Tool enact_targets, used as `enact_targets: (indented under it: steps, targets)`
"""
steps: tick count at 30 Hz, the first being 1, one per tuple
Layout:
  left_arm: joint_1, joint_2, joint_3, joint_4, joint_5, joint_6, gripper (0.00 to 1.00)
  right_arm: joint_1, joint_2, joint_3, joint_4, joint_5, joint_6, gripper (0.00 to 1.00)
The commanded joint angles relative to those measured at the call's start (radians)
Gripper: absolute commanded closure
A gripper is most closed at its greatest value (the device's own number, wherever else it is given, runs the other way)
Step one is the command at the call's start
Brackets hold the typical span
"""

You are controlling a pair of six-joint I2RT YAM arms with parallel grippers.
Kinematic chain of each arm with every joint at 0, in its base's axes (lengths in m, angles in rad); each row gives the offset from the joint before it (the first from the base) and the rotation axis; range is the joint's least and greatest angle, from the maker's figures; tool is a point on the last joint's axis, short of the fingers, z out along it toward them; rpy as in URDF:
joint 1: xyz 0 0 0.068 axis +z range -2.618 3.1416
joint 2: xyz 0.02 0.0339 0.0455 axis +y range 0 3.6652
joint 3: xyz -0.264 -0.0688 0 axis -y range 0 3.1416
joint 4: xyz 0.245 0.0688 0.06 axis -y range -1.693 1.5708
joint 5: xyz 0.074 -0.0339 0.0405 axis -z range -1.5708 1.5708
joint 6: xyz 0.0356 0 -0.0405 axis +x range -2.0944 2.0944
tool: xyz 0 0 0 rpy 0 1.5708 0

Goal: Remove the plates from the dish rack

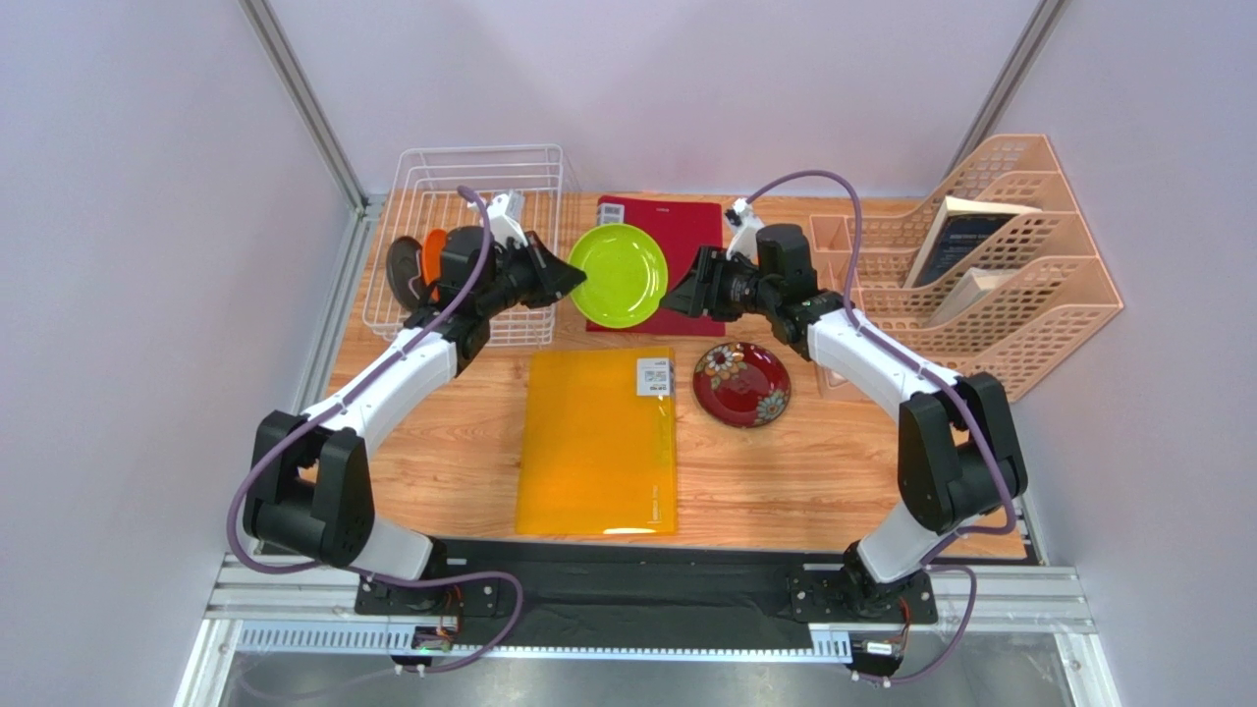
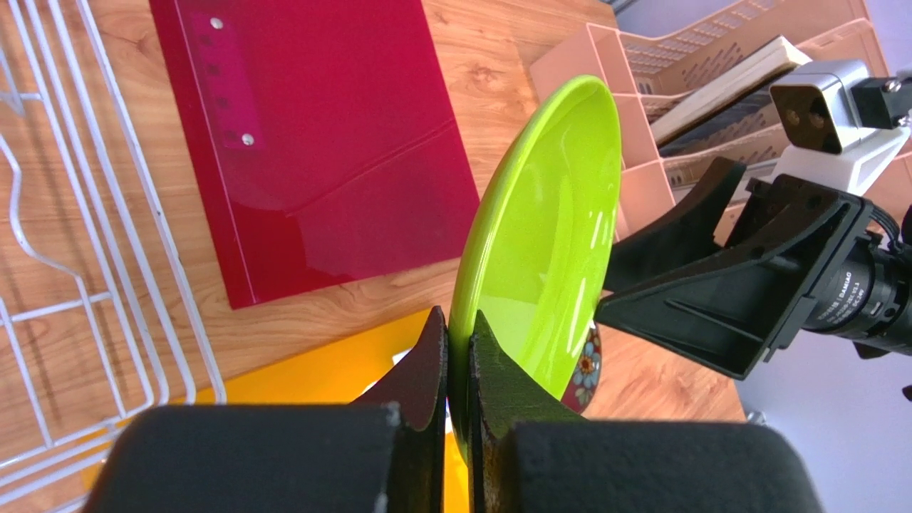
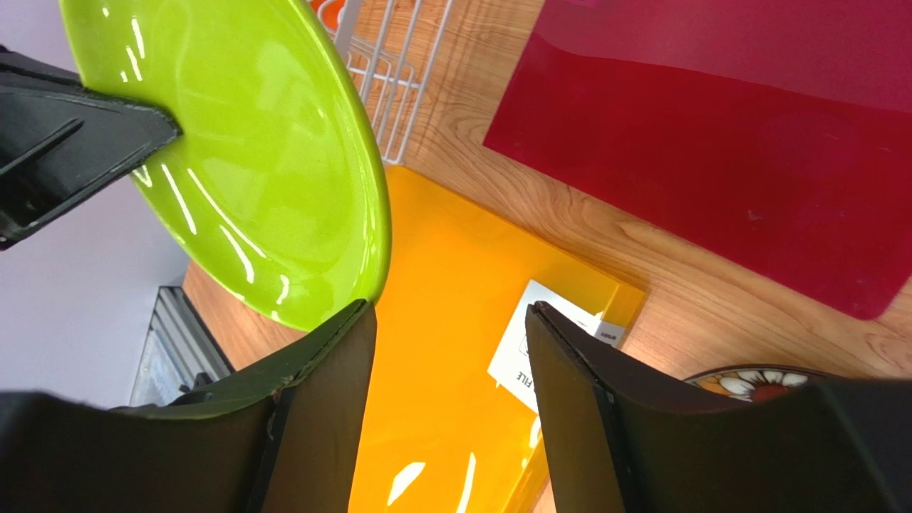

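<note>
The left gripper (image 2: 458,331) is clamped tight on the rim of the green plate (image 1: 617,276), holding it face-up in the air between the arms, likely to hand it over. The right gripper (image 3: 450,310) stands about half open and empty just beside the far rim. The orange plate (image 1: 431,254) and the dark plate (image 1: 402,268) stand in the dish rack (image 1: 458,162); the red plate (image 1: 741,383) lies on the counter.
</note>
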Motion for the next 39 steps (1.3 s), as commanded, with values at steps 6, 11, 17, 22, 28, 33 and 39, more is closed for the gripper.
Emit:
enact_targets:
  steps: [6,11,17,22,28,33,39]
  targets:
    - [-0.034,0.038,-0.004,0.115,0.065,-0.061,1.0,-0.001,0.016,0.038,0.138,-0.054,0.023,0.4]
    - [-0.049,0.05,-0.004,0.127,0.068,-0.064,1.0,-0.001,0.032,0.044,0.148,-0.069,0.04,0.41]
    - [-0.061,0.075,-0.008,0.182,0.114,-0.076,1.0,-0.02,0.06,0.019,0.251,-0.161,0.097,1.0]
    - [-0.061,0.096,0.004,0.152,0.117,-0.047,0.57,-0.067,0.01,-0.052,0.253,-0.129,0.106,1.0]
    - [-0.061,0.055,0.025,-0.036,-0.082,0.138,0.22,-0.152,-0.119,-0.109,-0.072,0.061,-0.009,1.0]
    - [-0.063,-0.019,0.033,-0.129,-0.394,0.298,0.2,-0.199,-0.202,-0.167,-0.262,0.208,-0.049,1.0]
    - [-0.063,-0.094,0.019,-0.129,-0.639,0.427,0.12,-0.208,-0.248,-0.227,-0.356,0.276,-0.044,1.0]
